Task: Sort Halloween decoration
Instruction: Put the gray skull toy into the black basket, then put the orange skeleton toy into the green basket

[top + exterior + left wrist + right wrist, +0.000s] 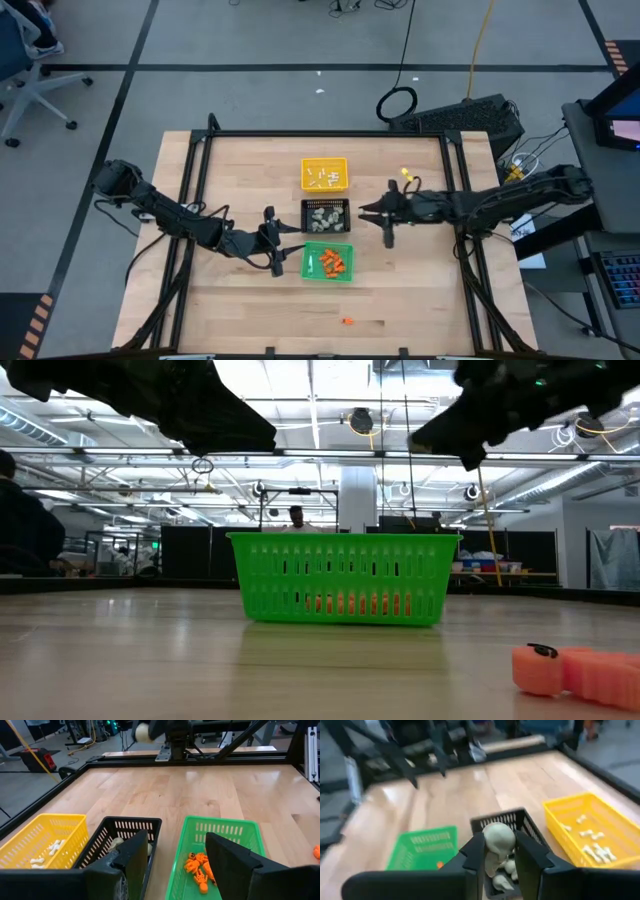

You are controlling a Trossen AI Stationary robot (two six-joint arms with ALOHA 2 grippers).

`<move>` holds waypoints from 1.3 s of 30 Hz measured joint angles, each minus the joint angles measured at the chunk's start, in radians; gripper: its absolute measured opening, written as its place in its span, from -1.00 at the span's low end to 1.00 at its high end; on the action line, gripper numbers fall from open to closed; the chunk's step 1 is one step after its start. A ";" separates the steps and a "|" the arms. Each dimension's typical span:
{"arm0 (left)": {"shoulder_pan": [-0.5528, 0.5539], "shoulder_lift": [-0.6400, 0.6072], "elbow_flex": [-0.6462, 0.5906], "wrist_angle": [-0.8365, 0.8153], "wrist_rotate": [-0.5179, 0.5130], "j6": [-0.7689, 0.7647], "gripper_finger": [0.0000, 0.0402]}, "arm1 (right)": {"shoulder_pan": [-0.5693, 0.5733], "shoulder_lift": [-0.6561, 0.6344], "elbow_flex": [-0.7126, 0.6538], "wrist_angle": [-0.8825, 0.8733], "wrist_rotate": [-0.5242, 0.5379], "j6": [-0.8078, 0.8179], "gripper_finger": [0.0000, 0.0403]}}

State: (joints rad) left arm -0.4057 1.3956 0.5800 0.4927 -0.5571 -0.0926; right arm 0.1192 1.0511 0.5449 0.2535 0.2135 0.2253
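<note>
Three square trays stand in a row mid-table. The yellow tray [325, 174] holds thin white sticks [592, 847]. The black tray [326, 215] holds beige-grey lumps [507, 870]. The green tray [328, 261] holds orange bits [198, 867]. My right gripper [499, 847] hovers at the black tray's right side [366, 212], shut on a beige-grey lump [498, 836]. My left gripper [175, 862] is open and empty, left of the green and black trays [280, 247]. One orange piece [347, 321] lies on the bare wood near the front edge. My right gripper pinches the round beige-grey lump by its two sides [490, 842] between its two fingers, near their free ends. The fingers come from the table's right, nearly level and slanting slightly down. The lump is lifted clear, above the black tray's near wall [500, 817].
A small yellow thing [406, 172] is fixed to my right gripper's cable. In the low view the loose orange piece [575, 670] sits close to the camera. A black frame [330, 134] rims the table. Bare wood lies in front of the green tray.
</note>
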 joint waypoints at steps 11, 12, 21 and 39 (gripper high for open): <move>0.000 0.000 0.000 0.000 0.000 -0.004 0.00 | -0.016 0.351 0.329 -0.279 -0.012 0.110 -0.71; 0.000 0.000 0.000 0.000 0.000 -0.005 0.00 | -0.016 0.377 0.350 -0.290 -0.013 0.104 -0.71; 0.000 0.000 0.000 0.007 0.000 -0.007 0.00 | -0.070 0.574 0.501 -0.429 -0.005 0.054 -0.70; -0.115 0.000 0.000 0.045 -0.019 -0.060 0.00 | -0.074 0.576 0.515 -0.396 0.000 0.016 -0.25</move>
State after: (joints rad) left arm -0.5208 1.3956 0.5803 0.5376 -0.5760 -0.1528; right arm 0.0457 1.6268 1.0595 -0.1426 0.2134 0.2411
